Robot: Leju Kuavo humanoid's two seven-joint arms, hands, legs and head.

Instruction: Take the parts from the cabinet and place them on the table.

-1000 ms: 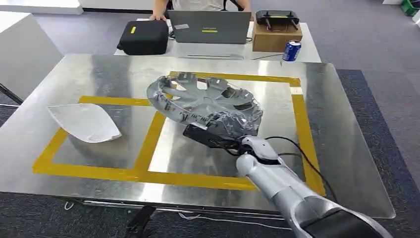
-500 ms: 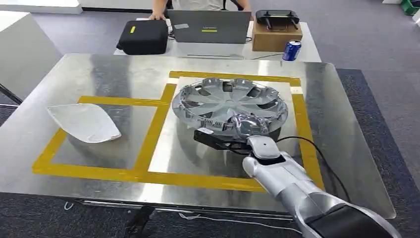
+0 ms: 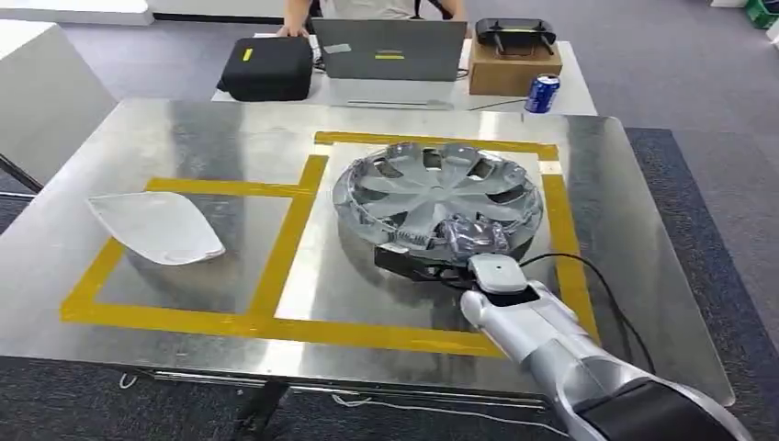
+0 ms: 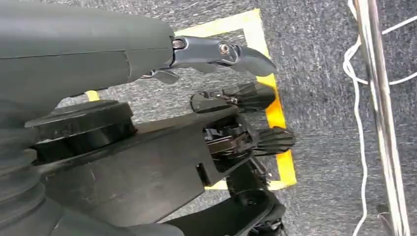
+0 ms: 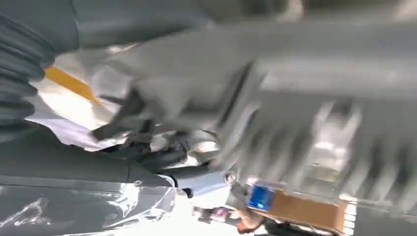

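Observation:
A silver wheel cover (image 3: pixel 432 188) lies almost level over the right yellow-taped square of the metal table (image 3: pixel 184 129). My right hand (image 3: pixel 459 241) grips its near rim, partly wrapped in crinkled clear film. Whether the cover touches the table I cannot tell. In the right wrist view the wheel cover (image 5: pixel 305 98) is a blur close above the right hand (image 5: pixel 162 162). A white shell-shaped part (image 3: pixel 156 225) rests in the left taped square. My left hand (image 4: pixel 231 98) hangs over grey carpet, fingers apart and holding nothing.
Behind the table stands a second desk with a laptop (image 3: pixel 389 50), a black case (image 3: pixel 267 68), a cardboard box (image 3: pixel 513 69) and a blue can (image 3: pixel 540 94); a person sits there. A black cable (image 3: pixel 597 285) trails from my right wrist.
My right hand has carried the wheel cover to the right and levelled it from a steep tilt, so it now sits within the right taped square. The white part has not moved.

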